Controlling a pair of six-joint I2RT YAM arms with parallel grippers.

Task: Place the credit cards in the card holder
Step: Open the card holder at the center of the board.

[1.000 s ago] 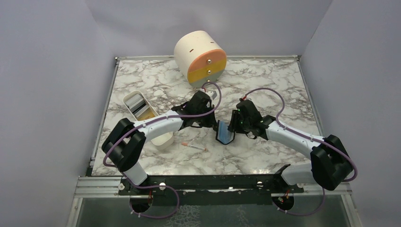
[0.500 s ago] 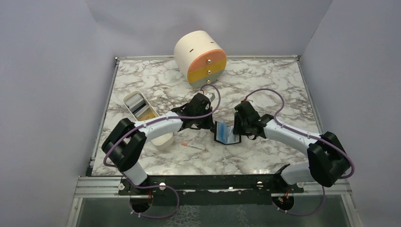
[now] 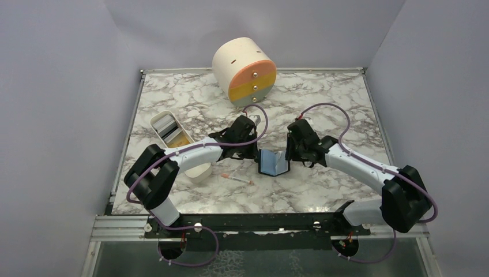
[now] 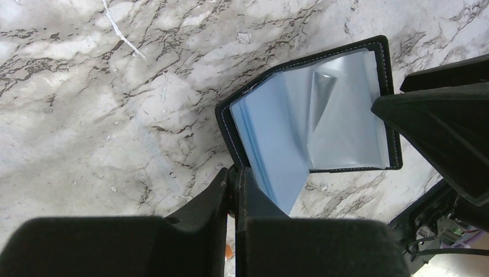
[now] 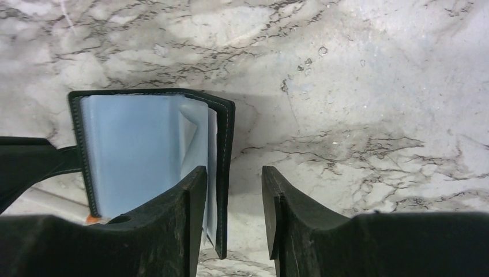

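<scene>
Two arms meet at the middle of a marble-patterned table [image 3: 323, 104], with the holder [image 3: 272, 163] between them. It is a small black bifold, stitched along its edges and opened into a shallow V, its inside lined with glossy, pale blue clear sleeves that curl a little. The left gripper [image 4: 236, 173] is pressed together, pinching the holder's left cover at its edge. The right gripper [image 5: 233, 173] stands spread – its fingers straddle the right cover's edge, bare marble showing in the gap. The cards [image 3: 173, 134], thin flat rectangles with an orange-yellow one nearest, lie in an oblong white tray [image 3: 154, 122] well to the left, partly under the left arm. A thin white-and-pink stick [image 3: 236, 179] lies near the holder. At the back sits a cream drum [image 3: 236, 55] with orange, yellow and grey bands.
</scene>
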